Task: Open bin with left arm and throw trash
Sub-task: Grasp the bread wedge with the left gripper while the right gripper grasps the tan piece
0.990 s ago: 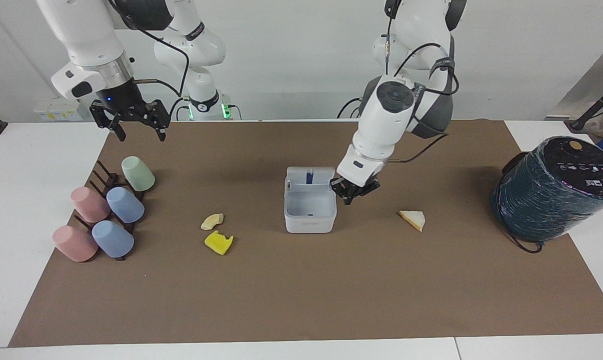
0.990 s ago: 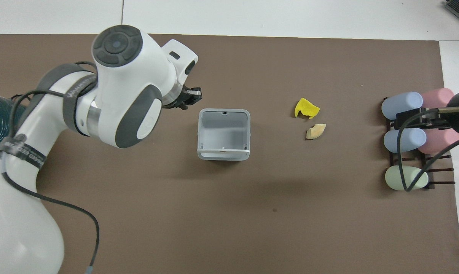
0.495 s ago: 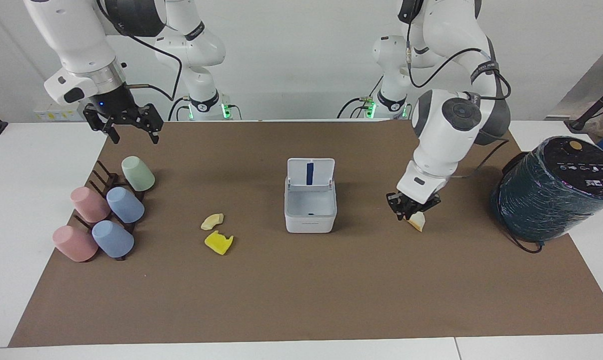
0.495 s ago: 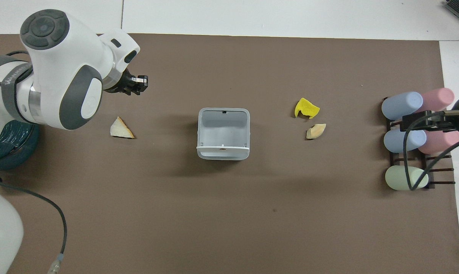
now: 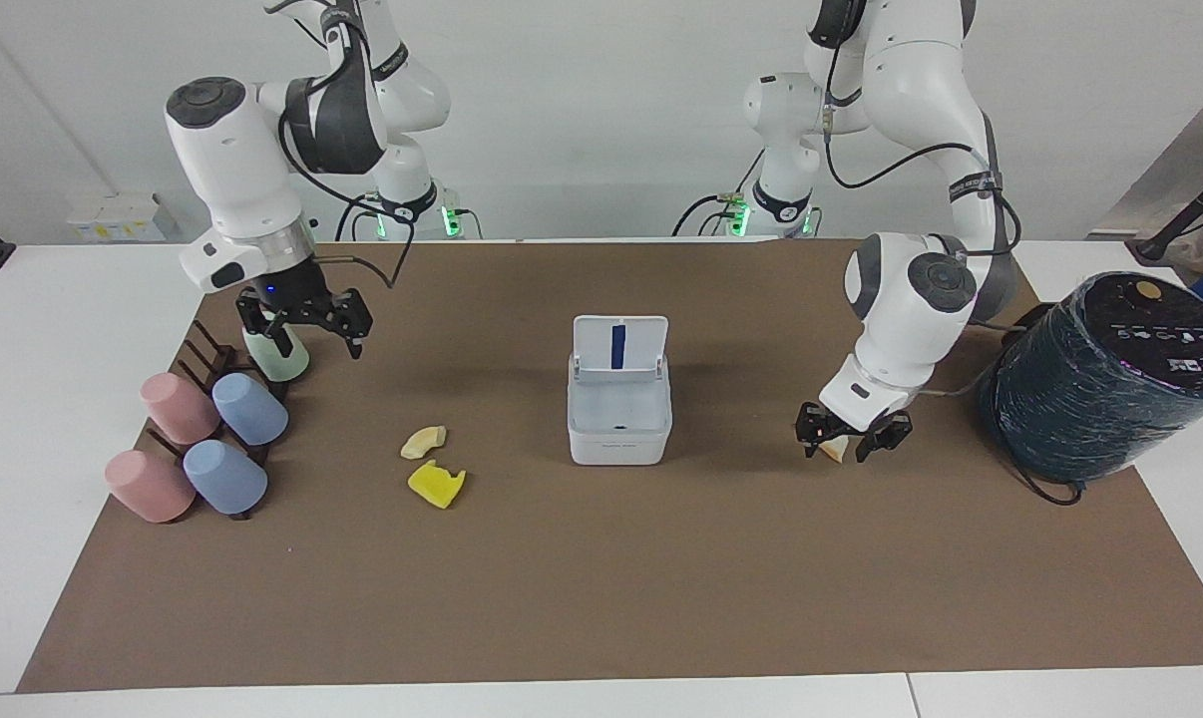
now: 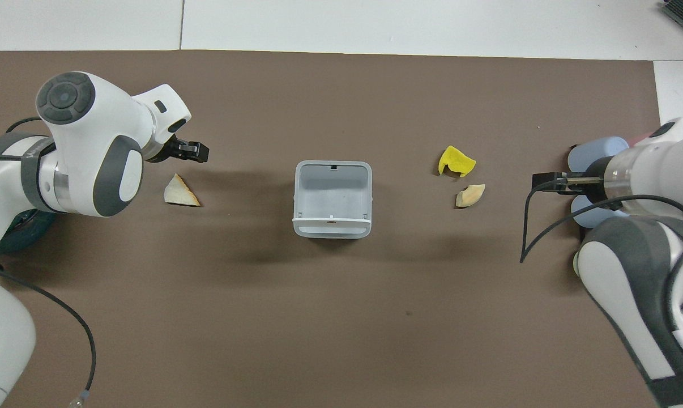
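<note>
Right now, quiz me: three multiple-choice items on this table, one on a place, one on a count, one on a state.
1. Where is the cream wedge?
A. In the bin
B. On the mat, toward the left arm's end of the table from the bin
C. On the cup rack

2. How many scraps lie together toward the right arm's end of the table from the bin?
A. One
B. Two
C. Four

3. How is the bin's lid?
A. Raised, bin open
B. Shut flat
C. Lying on the mat apart from the bin

Answers:
1 B: the wedge lies on the mat under the left gripper, whose fingers are spread.
2 B: the beige piece and yellow piece lie there; the right gripper hangs open near the cup rack.
3 A: the lid stands upright over an empty box.
</note>
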Action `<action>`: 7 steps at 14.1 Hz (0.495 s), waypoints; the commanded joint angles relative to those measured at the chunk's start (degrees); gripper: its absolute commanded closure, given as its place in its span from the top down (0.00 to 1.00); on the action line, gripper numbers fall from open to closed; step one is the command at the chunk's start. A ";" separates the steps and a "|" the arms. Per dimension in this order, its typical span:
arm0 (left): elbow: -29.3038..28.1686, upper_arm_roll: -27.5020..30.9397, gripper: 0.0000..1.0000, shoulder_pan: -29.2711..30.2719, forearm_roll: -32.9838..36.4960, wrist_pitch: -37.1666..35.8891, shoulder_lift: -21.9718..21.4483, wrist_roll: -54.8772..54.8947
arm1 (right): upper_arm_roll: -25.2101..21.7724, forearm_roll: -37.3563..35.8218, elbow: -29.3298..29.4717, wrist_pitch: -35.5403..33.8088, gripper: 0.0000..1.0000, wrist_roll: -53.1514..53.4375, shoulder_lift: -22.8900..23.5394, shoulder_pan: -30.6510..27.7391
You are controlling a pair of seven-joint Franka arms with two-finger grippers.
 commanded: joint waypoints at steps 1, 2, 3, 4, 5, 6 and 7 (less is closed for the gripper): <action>-5.93 -0.18 0.89 1.37 4.42 3.30 -2.54 7.76 | 0.13 0.49 -4.94 12.10 1.00 0.17 2.82 1.07; -5.85 -0.26 0.88 2.59 5.83 3.56 -2.19 13.19 | 0.30 0.49 -6.34 16.33 1.00 -0.36 4.23 1.42; -5.93 -0.26 0.88 3.48 6.02 4.35 -2.10 18.46 | 0.30 0.49 -6.97 19.15 1.00 -0.54 5.72 2.73; -6.20 -0.26 0.88 4.18 6.02 5.31 -2.01 22.87 | 0.30 0.49 -7.23 20.57 1.00 -0.80 7.39 3.17; -6.90 -0.26 0.88 4.54 6.02 6.36 -2.01 25.52 | 0.30 0.49 -7.76 21.81 1.00 -1.50 8.88 3.27; -7.86 -0.26 0.88 4.71 6.02 7.51 -2.01 27.11 | 0.30 0.31 -8.46 24.34 1.00 -3.77 10.46 3.27; -8.74 -0.26 0.88 4.63 6.10 8.39 -2.01 29.04 | 0.30 0.31 -9.60 27.93 1.00 -6.23 11.26 3.35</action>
